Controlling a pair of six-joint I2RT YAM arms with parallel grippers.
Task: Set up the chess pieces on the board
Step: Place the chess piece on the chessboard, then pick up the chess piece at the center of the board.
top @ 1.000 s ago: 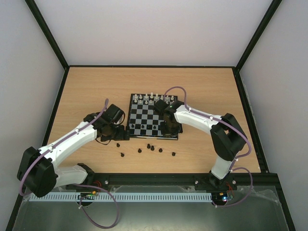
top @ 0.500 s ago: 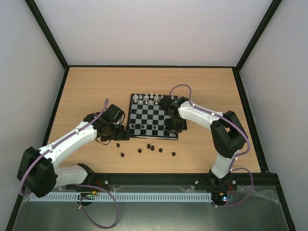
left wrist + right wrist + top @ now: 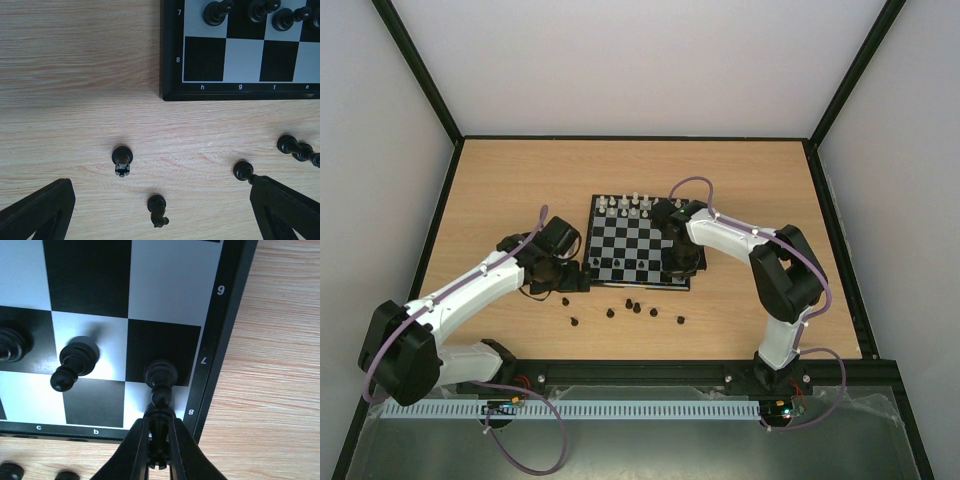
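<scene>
The left arm runs from its base at the near left edge diagonally up to the near left corner of the board (image 3: 630, 250), its wrist bent down toward the bench (image 3: 520, 180). The left gripper (image 3: 161, 184) is spread wide and holds nothing. In the left wrist view, loose black pieces (image 3: 122, 161) stand upright on the wood between its fingers, just off the board's corner.

The board lies flat mid-bench. Only the top view shows the white pieces (image 3: 635, 205) lined along its far rows.

The right arm lifts its elbow out to the right, and the forearm reaches in over the board's right side. From above, the arm hides its fingers. The right wrist view shows the right gripper (image 3: 159, 415) pinched almost closed on a black rook. A black pawn stands upright, long axis vertical, on the dark corner-file square beside the label 7. Another black pawn (image 3: 75, 362) stands one square to its left.
</scene>
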